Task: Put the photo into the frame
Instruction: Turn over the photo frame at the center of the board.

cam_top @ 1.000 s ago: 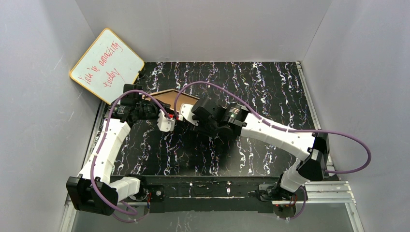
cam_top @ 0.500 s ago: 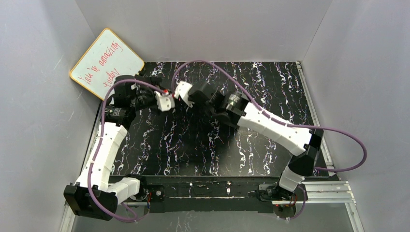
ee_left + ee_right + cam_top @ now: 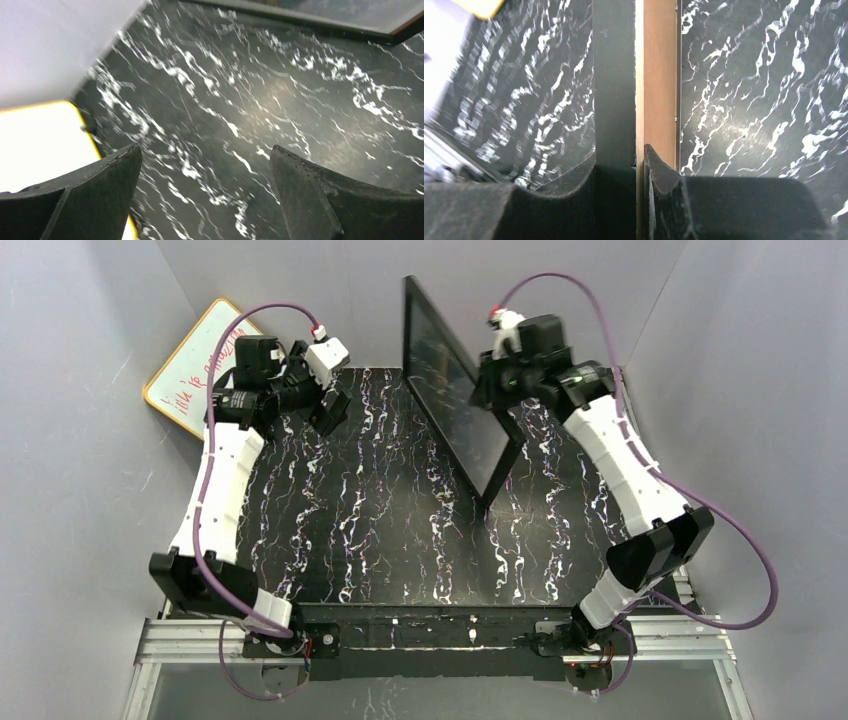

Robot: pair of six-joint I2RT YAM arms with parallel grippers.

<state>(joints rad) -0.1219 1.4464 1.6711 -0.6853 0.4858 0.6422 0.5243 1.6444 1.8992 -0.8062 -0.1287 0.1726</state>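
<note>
The right gripper (image 3: 639, 159) clamps the near-upright frame (image 3: 450, 380) by its edge. The left gripper (image 3: 205, 162) hangs open, with nothing between its fingers.

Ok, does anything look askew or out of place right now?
The frame is up on edge and tilted rather than lying flat, pinched at its rim by the right gripper. The left gripper is open and empty. The photo shows in no view.

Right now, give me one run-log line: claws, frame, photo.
left claw: open, empty | right claw: shut on frame | frame: up on edge | photo: not in view
</note>
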